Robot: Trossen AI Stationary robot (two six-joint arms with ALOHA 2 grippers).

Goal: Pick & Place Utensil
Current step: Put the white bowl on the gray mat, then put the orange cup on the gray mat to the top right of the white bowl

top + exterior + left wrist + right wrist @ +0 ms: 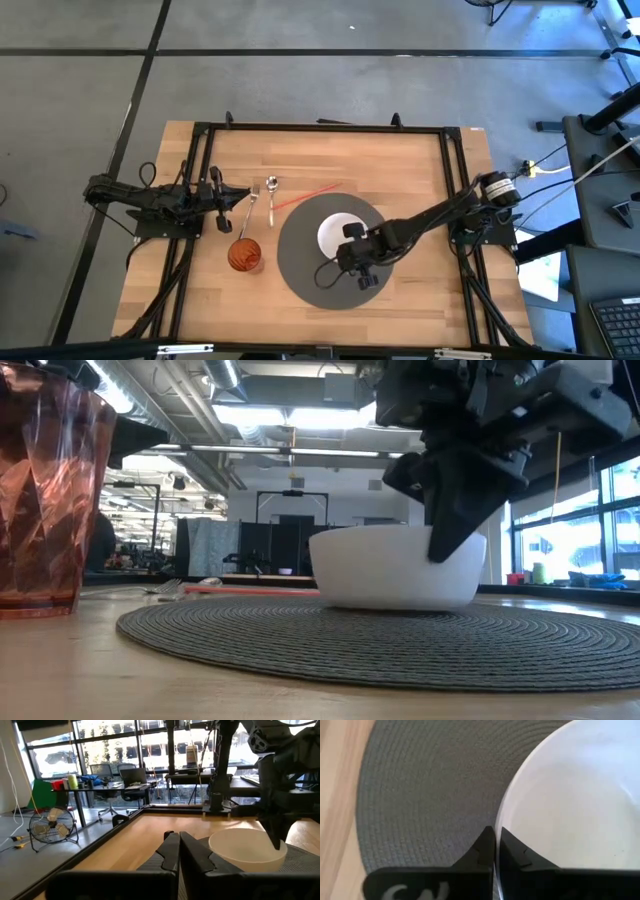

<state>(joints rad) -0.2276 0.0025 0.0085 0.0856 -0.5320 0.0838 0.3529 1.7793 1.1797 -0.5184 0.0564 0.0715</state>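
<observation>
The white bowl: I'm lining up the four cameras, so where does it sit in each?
High view: white bowl centre-right, on the grey placemat.
Low view: centre.
Left wrist view: lower right.
Right wrist view: right half.
Shared landmark: the placemat, under the bowl in all four views.

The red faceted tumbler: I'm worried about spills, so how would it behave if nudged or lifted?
The red faceted translucent tumbler stands upright and taller than wide, so a high push would probably tip it. Its glossy facets look slippery, and it seems rigid, possibly light plastic. On its side it might roll.
</observation>
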